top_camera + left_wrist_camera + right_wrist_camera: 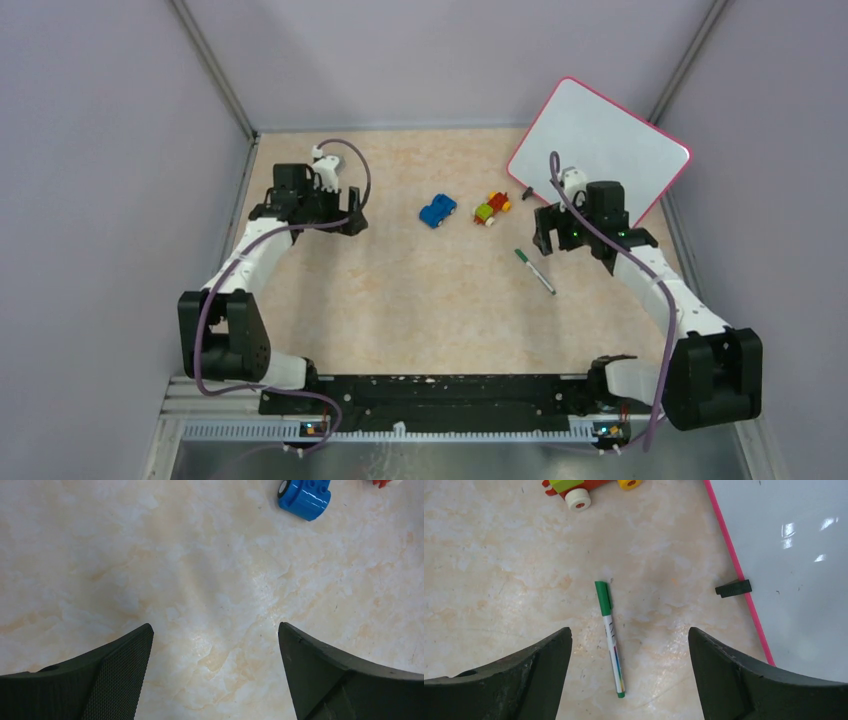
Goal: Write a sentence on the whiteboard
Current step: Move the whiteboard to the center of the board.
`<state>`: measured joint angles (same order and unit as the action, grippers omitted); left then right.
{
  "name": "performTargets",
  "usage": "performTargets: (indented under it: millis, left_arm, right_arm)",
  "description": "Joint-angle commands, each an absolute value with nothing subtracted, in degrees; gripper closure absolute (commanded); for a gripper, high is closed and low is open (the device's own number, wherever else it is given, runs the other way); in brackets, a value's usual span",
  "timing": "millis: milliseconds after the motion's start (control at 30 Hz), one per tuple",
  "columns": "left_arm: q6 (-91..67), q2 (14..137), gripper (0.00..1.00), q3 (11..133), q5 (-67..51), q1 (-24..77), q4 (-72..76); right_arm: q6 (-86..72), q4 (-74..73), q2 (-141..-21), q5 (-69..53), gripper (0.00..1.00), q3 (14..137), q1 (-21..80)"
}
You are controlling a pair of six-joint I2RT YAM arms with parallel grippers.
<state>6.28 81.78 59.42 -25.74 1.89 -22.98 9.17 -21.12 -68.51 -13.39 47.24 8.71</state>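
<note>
The whiteboard (794, 580), plain glossy white with a pink rim, lies on the table (484, 570) just right of the right claw (630, 635), which gapes wide above a green-capped marker (610, 630). The left claw (215, 630) gapes too, with a blue toy car (305, 497) beyond it.

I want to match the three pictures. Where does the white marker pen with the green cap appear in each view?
Top external: the white marker pen with a green cap lies right of centre.
Left wrist: not in it.
Right wrist: in the middle, cap uppermost.
Landmark: the white pink-rimmed whiteboard, in both those views.
</note>
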Motion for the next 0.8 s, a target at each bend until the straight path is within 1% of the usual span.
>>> performTargets:
  millis: [0, 67, 233, 333, 400, 467, 500, 700, 767]
  left_arm:
    - [0.3, 79.7, 0.01, 60.9, -19.6, 1.9, -19.6]
    - [-2.1, 79.7, 0.01, 61.7, -17.3, 1.9, -19.5]
    - [-3.8, 78.9, 0.01, 62.7, -14.3, 1.9, -19.4]
    - [-4.4, 78.1, 0.01, 62.4, -13.7, 1.9, -19.4]
    - [-4.8, 77.5, 0.01, 62.0, -13.4, 1.9, -19.4]
    - [-5.1, 76.9, 0.01, 61.6, -13.2, 1.9, -19.1]
    - [-5.3, 76.7, 0.01, 61.4, -13.0, 1.9, -19.0]
    - [-5.8, 76.2, 0.01, 61.2, -12.5, 1.9, -18.5]
    - [-6.0, 76.1, 0.01, 61.1, -12.6, 1.9, -18.4]
  right_arm:
    - [3.6, -14.2, -70.0, -8.2, 0.18, 47.7, 11.5]
    - [1.4, -13.0, -71.9, -4.8, 0.18, 48.7, 13.4]
    - [-10.4, -9.5, -76.8, 12.5, 0.2, 51.3, 19.2]
    - [-15.5, -8.6, -79.9, 18.2, 0.21, 53.3, 21.0]
    - [-19.1, -9.2, -82.4, 20.2, 0.26, 55.5, 21.2]
    - [-22.4, -9.8, -84.9, 22.4, 0.36, 57.8, 21.2]
    - [-23.9, -10.1, -86.2, 23.1, 0.39, 58.9, 21.2]
    - [-30.1, -10.6, -93.4, 27.7, 0.48, 64.9, 21.2]
    - [-31.6, -11.5, -96.0, 28.6, 0.49, 67.2, 21.2]
